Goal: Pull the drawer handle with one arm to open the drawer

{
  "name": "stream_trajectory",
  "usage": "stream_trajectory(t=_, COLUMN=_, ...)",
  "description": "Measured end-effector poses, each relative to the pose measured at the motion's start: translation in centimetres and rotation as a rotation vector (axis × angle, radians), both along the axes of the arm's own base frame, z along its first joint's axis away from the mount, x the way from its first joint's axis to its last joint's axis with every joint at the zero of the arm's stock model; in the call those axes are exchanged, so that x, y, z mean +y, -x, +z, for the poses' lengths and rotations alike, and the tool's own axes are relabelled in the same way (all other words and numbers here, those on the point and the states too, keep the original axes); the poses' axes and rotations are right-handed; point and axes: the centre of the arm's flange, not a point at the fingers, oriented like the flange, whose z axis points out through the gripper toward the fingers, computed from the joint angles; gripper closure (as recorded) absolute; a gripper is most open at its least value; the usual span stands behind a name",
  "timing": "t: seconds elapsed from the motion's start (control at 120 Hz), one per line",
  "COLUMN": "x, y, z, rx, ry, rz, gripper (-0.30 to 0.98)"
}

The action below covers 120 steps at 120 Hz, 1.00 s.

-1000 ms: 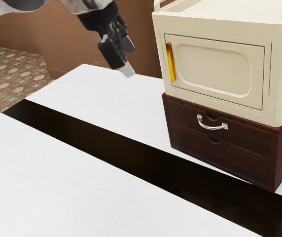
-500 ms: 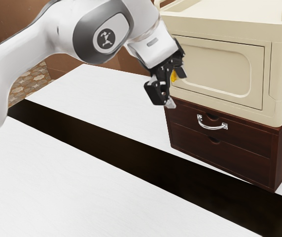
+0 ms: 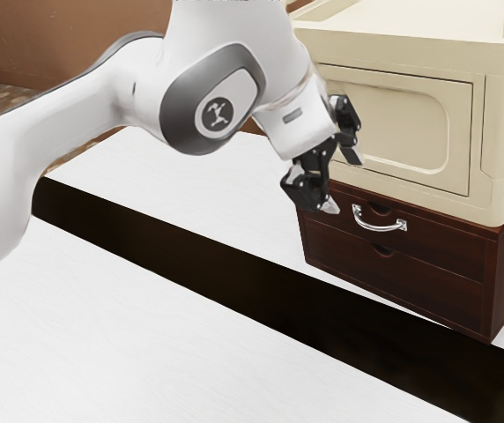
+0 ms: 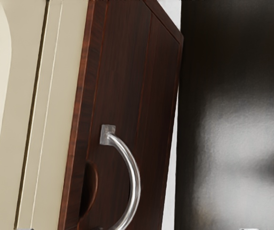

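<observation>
Gripper [image 3: 341,181] right of centre in the exterior view, fingers spread wide, nothing between them. Silver handle [image 3: 380,226] near it, toward the frame's right, just below mid-height, apart from the fingers. Long axis runs along the drawer front, dipping slightly toward frame right; bow sticks out and sags. Upper drawer [image 3: 446,240] shut, flush. Cream cabinet [image 3: 411,49] on top, upper right. Black strip [image 3: 234,271] crosses the table diagonally to lower right.

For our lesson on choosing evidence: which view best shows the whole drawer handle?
The exterior view: it shows the handle entire, both ends fixed to the upper drawer. The wrist view shows one mount and the curved bar closer, but cuts off the other end.
</observation>
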Motion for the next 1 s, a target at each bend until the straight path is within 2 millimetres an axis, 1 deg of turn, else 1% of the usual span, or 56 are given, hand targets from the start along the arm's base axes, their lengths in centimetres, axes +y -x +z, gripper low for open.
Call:
stream_trajectory(t=0.05, x=-0.2, y=0.3, z=-0.3, rx=-0.002, ry=-0.005, rz=-0.009, gripper=0.25)
stream_trajectory(t=0.142, x=-0.1, y=0.0, z=-1.3, rx=-0.001, ry=-0.005, rz=-0.014, gripper=0.33)
stream_trajectory(t=0.183, x=0.0, y=-0.2, z=-1.5, rx=-0.002, ry=-0.004, rz=-0.015, gripper=0.36)
stream_trajectory(t=0.3, x=-0.1, y=-0.6, z=-3.6, rx=0.007, ry=-0.005, rz=-0.019, gripper=0.43)
stream_trajectory(t=0.408, x=-0.2, y=-0.8, z=-4.1, rx=-0.007, ry=-0.002, rz=-0.02, gripper=0.48)
stream_trajectory(t=0.617, x=-0.3, y=-1.0, z=-4.6, rx=-0.028, ry=0.002, rz=-0.02, gripper=0.52)
stream_trajectory(t=1.0, x=0.0, y=-1.7, z=-5.5, rx=-0.034, ry=0.006, rz=-0.015, gripper=0.54)
